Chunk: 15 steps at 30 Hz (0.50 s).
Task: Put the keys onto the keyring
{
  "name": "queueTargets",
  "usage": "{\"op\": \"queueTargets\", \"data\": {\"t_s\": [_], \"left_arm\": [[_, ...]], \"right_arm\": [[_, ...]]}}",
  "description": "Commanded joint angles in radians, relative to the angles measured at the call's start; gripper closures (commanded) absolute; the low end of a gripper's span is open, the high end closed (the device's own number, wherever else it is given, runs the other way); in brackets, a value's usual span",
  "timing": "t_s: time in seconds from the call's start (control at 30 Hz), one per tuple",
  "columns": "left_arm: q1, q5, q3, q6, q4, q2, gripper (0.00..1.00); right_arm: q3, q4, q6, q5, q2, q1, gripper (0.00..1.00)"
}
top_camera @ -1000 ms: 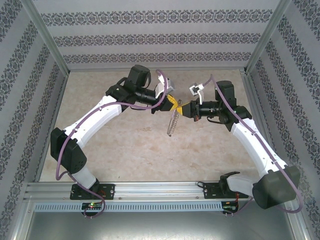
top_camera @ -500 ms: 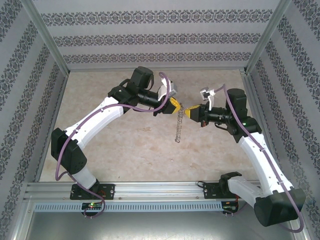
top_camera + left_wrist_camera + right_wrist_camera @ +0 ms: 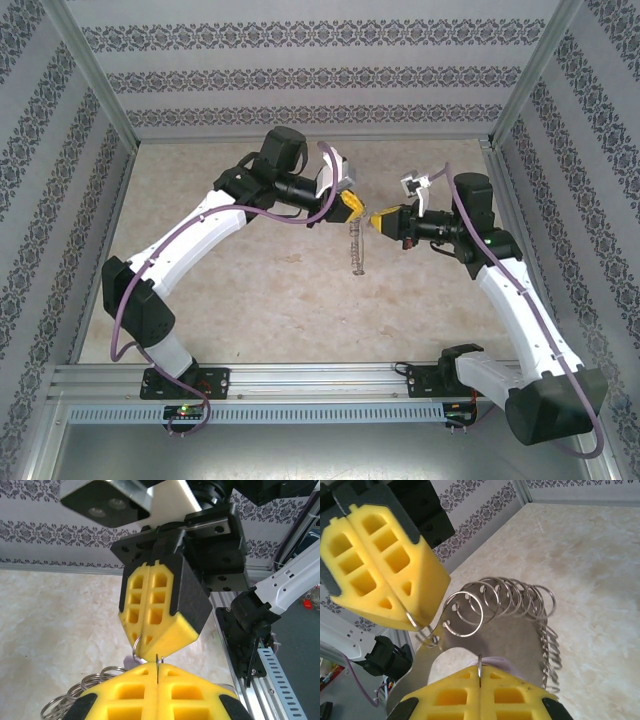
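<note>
Jaws on both arms are clenched and sit almost tip to tip in mid-air in the top view. The right gripper pinches a key by its small ring, and the left gripper (image 3: 350, 207) pinches the keyring (image 3: 357, 245), which dangles below and between them, seemingly off the table (image 3: 250, 310).

From the left wrist, a thin wire stands up out of the left gripper's (image 3: 157, 680) shut seam. The right gripper (image 3: 145, 652) hangs just above, nipping a small ring at its tip. Wire loops (image 3: 85, 690) bunch below and to the left of the jaws.

From the right wrist, the right gripper (image 3: 480, 680) clamps a wire too. A pale sliver, likely a key (image 3: 496, 661), sits just behind the jaws. The left gripper (image 3: 417, 622) is above and to the left.

I judge the metal light, thin, springy and slick on foam, and apt to swing. Take hold at the rim, close to the working loop.

The table is pale, marbled and hard. Patterned walls (image 3: 300, 75) close in on three sides.
</note>
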Motion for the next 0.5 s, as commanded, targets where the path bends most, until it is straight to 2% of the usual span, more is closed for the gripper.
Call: {"op": "queueTargets", "data": {"t_s": [0.0,0.47], "left_arm": [[-0.013,0.039,0.045,0.046,-0.036,0.023,1.00],[-0.013,0.005,0.050,0.052,-0.040,0.037,1.00]], "right_arm": [[0.043,0.012,-0.040,-0.038,0.010,-0.006,1.00],[0.018,-0.059,-0.066,0.025,-0.037,-0.007,1.00]]}}
